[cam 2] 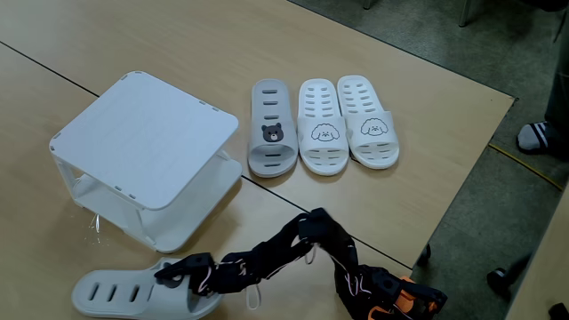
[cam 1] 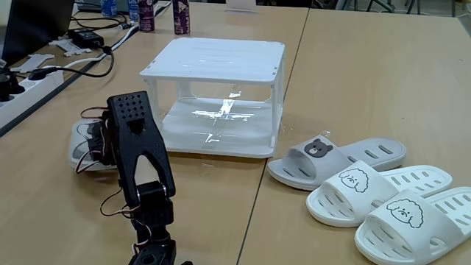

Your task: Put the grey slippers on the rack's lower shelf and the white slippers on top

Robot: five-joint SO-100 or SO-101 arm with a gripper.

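Note:
One grey slipper (cam 2: 116,289) lies low at the table's near left in a fixed view, and my gripper (cam 2: 173,276) is shut on its strap end. In the other fixed view that slipper (cam 1: 76,151) shows behind the black arm, with the gripper (cam 1: 92,143) on it, left of the rack (cam 1: 213,59). The rack (cam 2: 142,147) stands with nothing on it, its glossy lower shelf (cam 1: 221,125) bare. A second grey slipper (cam 1: 324,158) (cam 2: 271,129) with a bear face lies right of the rack. Beside it lie two white slippers (cam 1: 368,191) (cam 1: 419,221) with dog faces, also seen from above (cam 2: 322,124) (cam 2: 369,120).
A power strip (cam 1: 33,81) with black cables and some bottles (cam 1: 180,16) sit at the back left. The table's edge (cam 2: 462,178) runs close to the white slippers. A person's foot (cam 2: 538,135) is on the floor beyond it.

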